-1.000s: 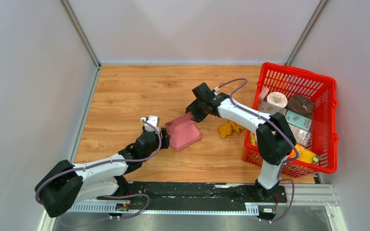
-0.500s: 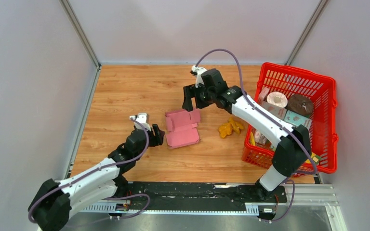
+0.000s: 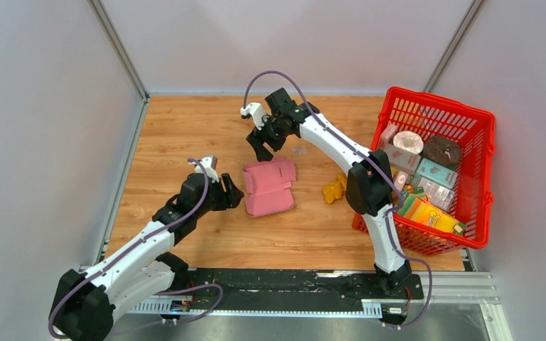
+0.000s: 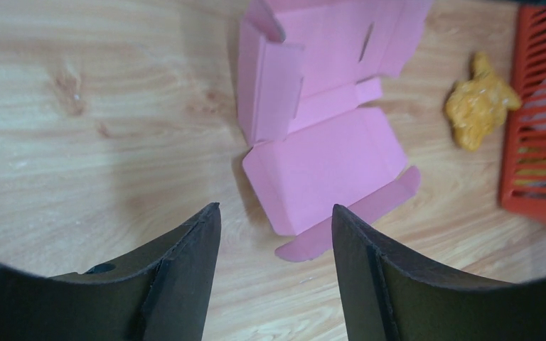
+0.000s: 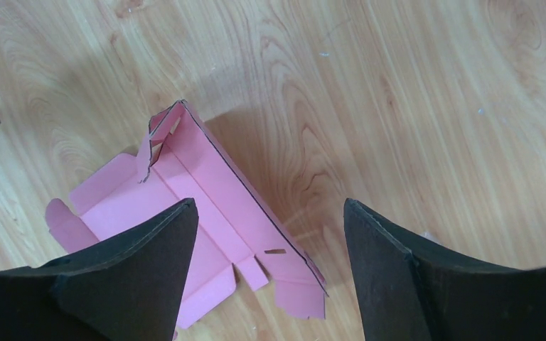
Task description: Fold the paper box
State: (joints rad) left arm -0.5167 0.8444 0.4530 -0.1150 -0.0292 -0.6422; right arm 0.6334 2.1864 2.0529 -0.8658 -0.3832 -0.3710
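**Box sits betw. both claws; L arm nearer**

Paper box (image 3: pixel 269 187) lies mid-table on the wood top (image 3: pixel 185 128), partly formed: base panels flat, at least one side flap up, a loose tab sticking out at the near end; nothing is gripping it.

Left gripper (image 3: pixel 233 195) is raised and just beside the box's L edge, pointing at it; jaws wide, empty. In the L wrist view the box (image 4: pixel 327 156) starts right ahead of the left gripper (image 4: pixel 276 207) and runs away from it, leaning a bit to the R, so its long axis is roughly in line w/ the claw's reach, not across it.

Right gripper (image 3: pixel 261 148) hangs off the far L corner of the box, near but apart and about as high as the left one; jaws wide, empty. In the R wrist view the box (image 5: pixel 217 213) shows below the right gripper (image 5: pixel 270 201) and mostly to its L, w/ one long wall standing along the edge facing the claw.

Judgement: L arm is closer and better lined up for the near flap or tab; R arm would need to drop down and come in over the raised wall, prob. to steady or tuck it.

Yellow toy (image 3: pixel 334 190) and red basket (image 3: pixel 485 142) lie to the box's R, apart from it.
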